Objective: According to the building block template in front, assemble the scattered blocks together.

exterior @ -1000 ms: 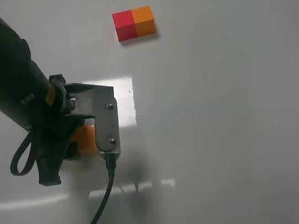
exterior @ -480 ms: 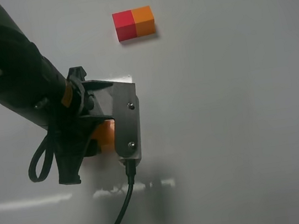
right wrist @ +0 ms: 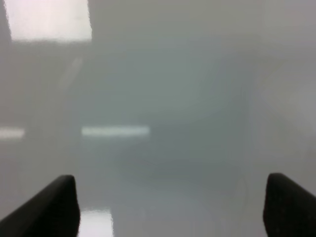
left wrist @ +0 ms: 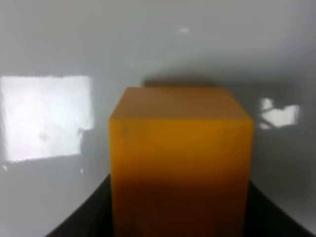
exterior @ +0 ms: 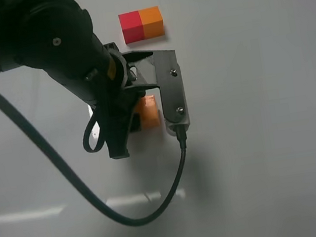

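The building block template [exterior: 142, 24], a small red and orange bar, lies at the far middle of the table. My left gripper [exterior: 142, 119] is shut on the scattered orange cube [exterior: 148, 109] and holds it a little nearer than the template, below the bar. In the left wrist view the orange cube [left wrist: 180, 153] fills the middle, with dark fingers [left wrist: 89, 217] at both sides of its base. The scattered red cube is hidden or out of view. My right gripper [right wrist: 168, 202] is open and empty over bare table, and only the right wrist view shows it.
The glossy grey-white table [exterior: 267, 138] carries bright light reflections. The left arm's black body [exterior: 48, 45] and its cable [exterior: 136, 216] cover much of the left half of the exterior view.
My left arm has moved right and toward the far side with the orange cube in its grip, closer to the template. The template has not moved.
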Tool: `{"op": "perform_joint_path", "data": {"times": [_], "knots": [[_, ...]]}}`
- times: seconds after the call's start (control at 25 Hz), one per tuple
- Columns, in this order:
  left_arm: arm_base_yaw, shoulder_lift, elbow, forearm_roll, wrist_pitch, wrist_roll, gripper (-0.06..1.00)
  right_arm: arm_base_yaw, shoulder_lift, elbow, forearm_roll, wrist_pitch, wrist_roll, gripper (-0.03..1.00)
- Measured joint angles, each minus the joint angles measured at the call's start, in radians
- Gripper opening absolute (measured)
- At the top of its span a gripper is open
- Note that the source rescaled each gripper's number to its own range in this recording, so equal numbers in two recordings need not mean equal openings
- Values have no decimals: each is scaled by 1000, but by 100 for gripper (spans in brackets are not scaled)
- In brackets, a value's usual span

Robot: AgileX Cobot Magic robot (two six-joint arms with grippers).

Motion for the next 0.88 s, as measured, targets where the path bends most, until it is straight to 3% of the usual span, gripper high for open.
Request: {"op": "perform_joint_path", "data": {"times": [0.28, 0.88], "knots": [[-17, 96, -109, -30, -52, 13, 0, 0, 0, 0, 0, 0, 0, 72], [-25, 106, -117, -27, -45, 14, 0, 0, 0, 0, 0, 0, 0, 72]]}}
